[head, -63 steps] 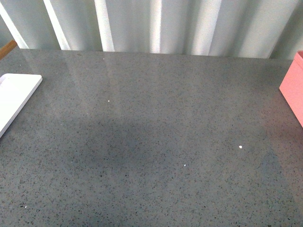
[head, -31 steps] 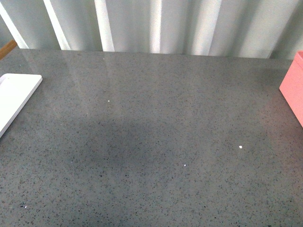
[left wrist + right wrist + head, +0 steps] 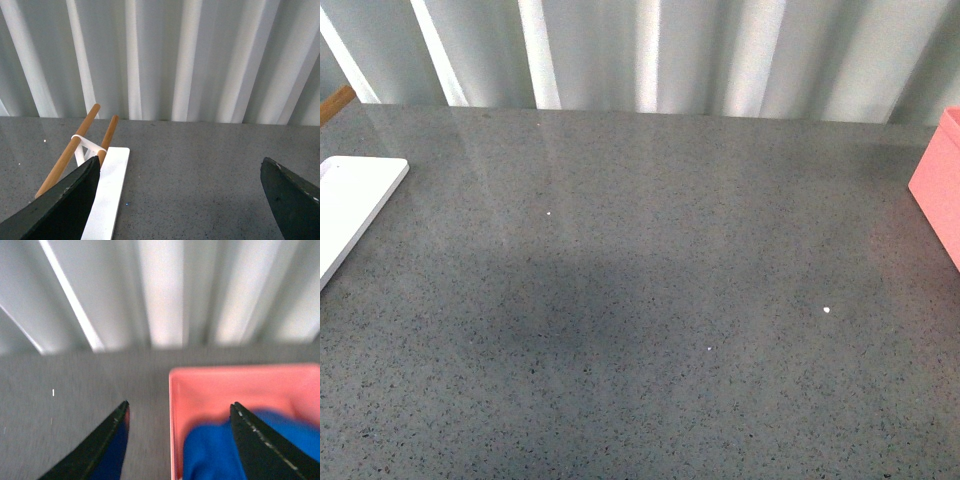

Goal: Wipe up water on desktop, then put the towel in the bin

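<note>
The towel point(image 3: 225, 450) lies inside the pink bin point(image 3: 240, 385), right below the right gripper point(image 3: 180, 440), whose jaws gape wide and empty. The left gripper point(image 3: 180, 200), also wide, hangs over the desk point(image 3: 640, 300), well away.

My towel point(image 3: 220, 452), bright blue and bunched up, lies inside the pink bin point(image 3: 215, 385), against its near wall. The bin stands on the desktop point(image 3: 650, 290) at its right edge. The desktop is glossy dark grey with fine speckles.

The towel point(image 3: 220, 450) lies in the bin point(image 3: 210, 385) at the desktop's point(image 3: 650, 250) right edge.
</note>
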`<state>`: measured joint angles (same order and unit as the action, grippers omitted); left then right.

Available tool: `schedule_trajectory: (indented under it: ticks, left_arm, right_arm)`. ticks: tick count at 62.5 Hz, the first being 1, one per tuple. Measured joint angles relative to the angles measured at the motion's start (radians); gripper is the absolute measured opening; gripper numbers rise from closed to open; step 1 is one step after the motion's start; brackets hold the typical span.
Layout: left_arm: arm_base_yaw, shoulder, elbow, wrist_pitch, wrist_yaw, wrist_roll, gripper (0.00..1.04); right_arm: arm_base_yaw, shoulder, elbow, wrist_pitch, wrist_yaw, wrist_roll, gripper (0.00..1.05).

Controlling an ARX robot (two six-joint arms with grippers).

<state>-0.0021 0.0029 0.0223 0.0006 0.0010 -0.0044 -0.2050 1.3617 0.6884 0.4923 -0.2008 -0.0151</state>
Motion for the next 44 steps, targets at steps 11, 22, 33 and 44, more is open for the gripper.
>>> schedule_trajectory:
  ticks: [11, 22, 33, 44]
  left_arm:
    - [0.0, 0.0, 0.0, 0.0, -0.001, 0.0, 0.98]
    - [0.0, 0.0, 0.0, 0.0, -0.001, 0.0, 0.98]
    - [0.0, 0.0, 0.0, 0.0, -0.001, 0.0, 0.98]
    - [0.0, 0.0, 0.0, 0.0, -0.001, 0.0, 0.98]
  right_arm:
    - [0.052, -0.146, -0.231, 0.282, 0.045, 0.001, 0.18]
    - [0.089, -0.243, -0.383, 0.3, 0.088, 0.002, 0.03]
    - [0.126, -0.377, -0.494, 0.289, 0.119, 0.002, 0.03]
    - [0.199, -0.487, -0.561, 0.244, 0.19, 0.002, 0.03]
